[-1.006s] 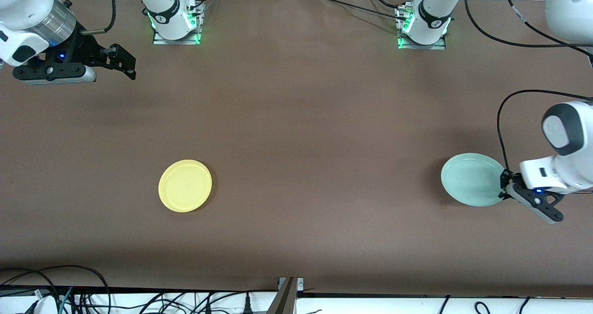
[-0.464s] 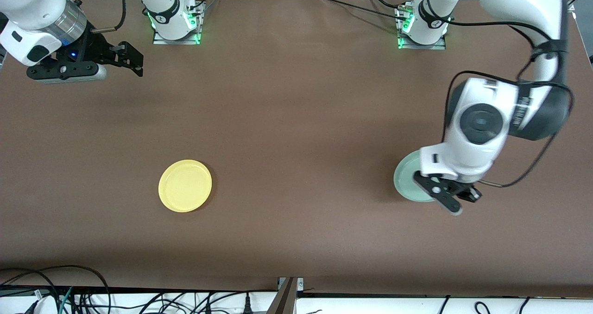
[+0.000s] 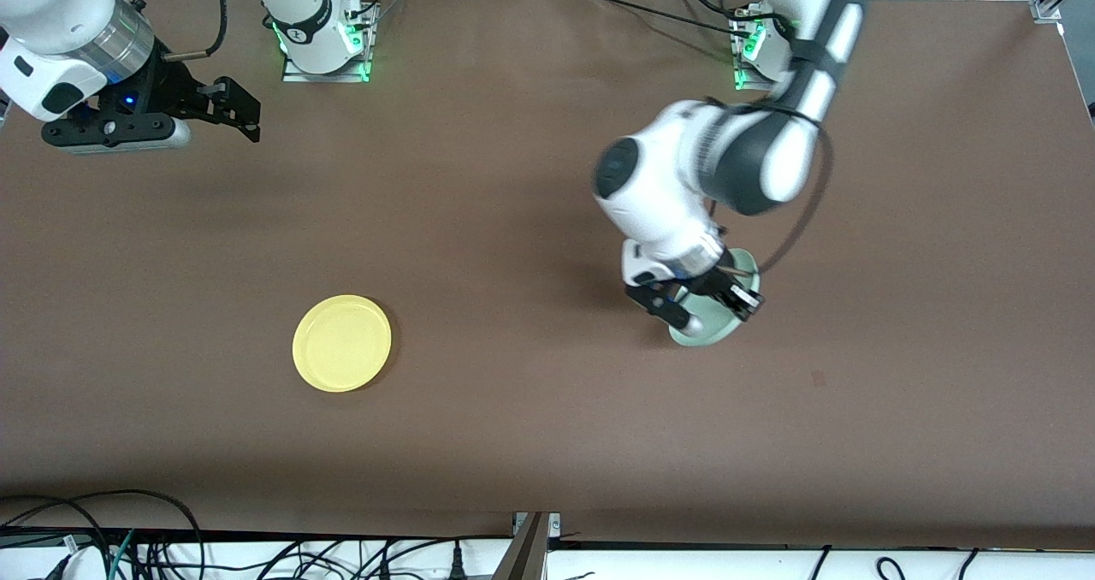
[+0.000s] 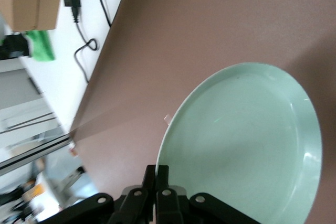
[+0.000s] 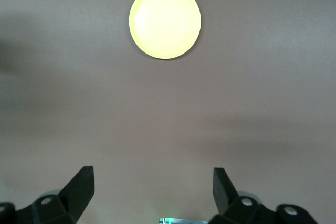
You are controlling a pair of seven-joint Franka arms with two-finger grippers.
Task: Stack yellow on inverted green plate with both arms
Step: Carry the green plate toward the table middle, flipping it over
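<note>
Moved toward mid-tabletop (image 3: 530,443), the left gripper (image 3: 710,302) pinches the green plate (image 3: 723,328) by its rim — stiff, light, slippery; right gripper (image 3: 235,118) waits open near its corner — yellow (image 3: 342,343) untouched.

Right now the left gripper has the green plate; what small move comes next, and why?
Probably keep turning the green plate over: the left gripper is shut on its rim, and its hollow side still shows. The yellow plate lies untouched; the right gripper waits open.

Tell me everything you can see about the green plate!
The green plate is round, shallow and pale mint green, smooth and a little shiny, with a low raised rim. The left gripper has its fingers shut on the rim and holds the plate tilted above the brown table, toward the left arm's end. Its hollow side shows in the left wrist view.
</note>
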